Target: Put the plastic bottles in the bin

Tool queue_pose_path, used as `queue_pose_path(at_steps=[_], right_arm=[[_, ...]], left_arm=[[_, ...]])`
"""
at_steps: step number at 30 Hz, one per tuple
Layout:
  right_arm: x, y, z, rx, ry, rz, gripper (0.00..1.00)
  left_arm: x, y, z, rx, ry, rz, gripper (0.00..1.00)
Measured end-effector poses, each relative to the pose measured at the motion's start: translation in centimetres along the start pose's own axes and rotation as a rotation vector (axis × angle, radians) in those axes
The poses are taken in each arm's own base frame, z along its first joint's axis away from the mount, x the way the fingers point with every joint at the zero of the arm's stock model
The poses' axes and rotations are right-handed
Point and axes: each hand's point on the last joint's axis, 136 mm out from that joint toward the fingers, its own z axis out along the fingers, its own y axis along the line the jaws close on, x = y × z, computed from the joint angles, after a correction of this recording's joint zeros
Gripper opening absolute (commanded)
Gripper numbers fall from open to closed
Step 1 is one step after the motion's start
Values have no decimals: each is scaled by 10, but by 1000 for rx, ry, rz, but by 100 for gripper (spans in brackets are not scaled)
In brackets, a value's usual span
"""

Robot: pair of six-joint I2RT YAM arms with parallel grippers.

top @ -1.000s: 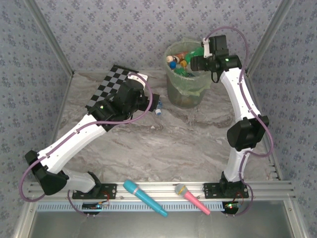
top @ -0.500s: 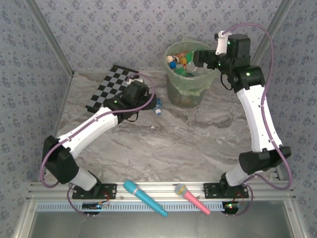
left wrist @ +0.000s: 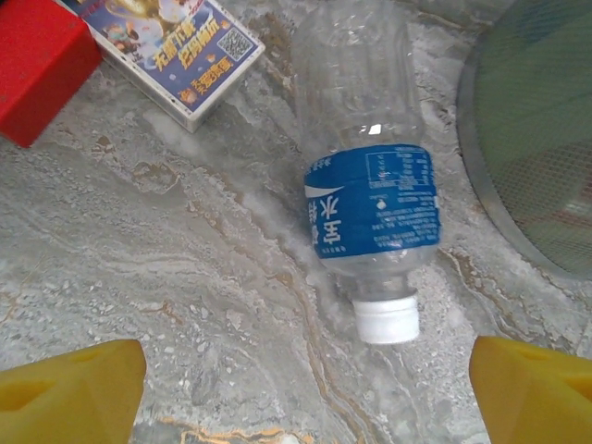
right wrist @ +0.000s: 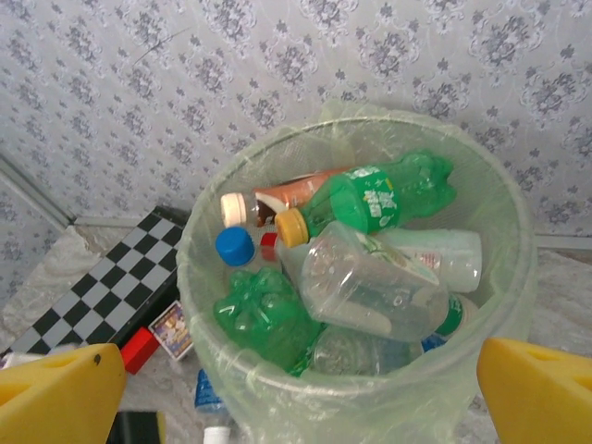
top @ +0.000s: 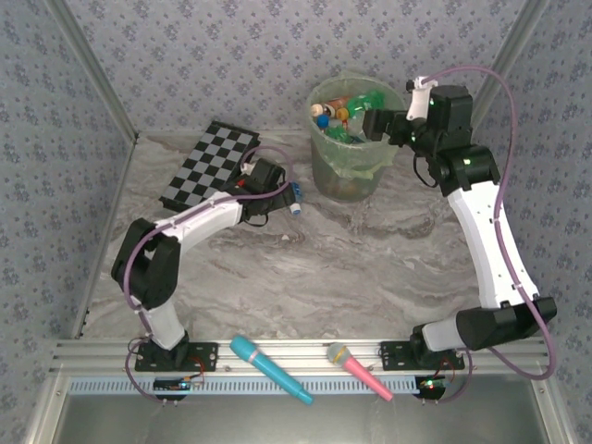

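My left gripper [left wrist: 303,396] hangs spread and empty over a bottle [left wrist: 372,208] lying on the table [left wrist: 139,277] just beside the bin [left wrist: 532,139]. I should centre on its label, straddling its width, then descend before clamping. My right gripper [right wrist: 296,398] gapes empty above the bin.

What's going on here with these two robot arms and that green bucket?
The plastic bottles are going into the bin; several already lie inside. The right gripper hovers open and empty above the bin's rim. The left gripper is open just over a clear blue-labelled bottle lying on the table beside the bin, not yet gripped.
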Motion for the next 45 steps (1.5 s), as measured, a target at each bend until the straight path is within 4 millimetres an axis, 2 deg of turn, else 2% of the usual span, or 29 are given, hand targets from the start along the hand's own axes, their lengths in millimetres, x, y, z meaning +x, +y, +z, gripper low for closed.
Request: queue_pose_path(at_steps=[8,11,15,19,22,26,34,40,45], right_arm=[[15,18,-19,-16,5,-55,100],[18,20,-20,-5,12,-76,100],[16,11,-22,39,3,-86,100],[14,9,-25,55,-7,-88,100],[13,8,-26,63,-11,-89,99],[13,7,-26,68,-11,-89,100],[15,17,-19,49,12,-99,100],[20,28,-9,28,42,-111,100],[24,35,-8,12,56,-118,100]], left_arm=[[-37,-18,33,54,13,-54,90],[-38,-31,42,87,35,-53,90],[-23,-35,53,93,89,-42,88],[-3,-35,54,80,128,-27,85],[20,-29,58,64,171,-28,76],[46,-20,63,41,219,-22,74],[48,-25,69,79,190,-38,63],[45,-28,72,91,173,-37,41],[50,-21,73,75,178,-27,33]])
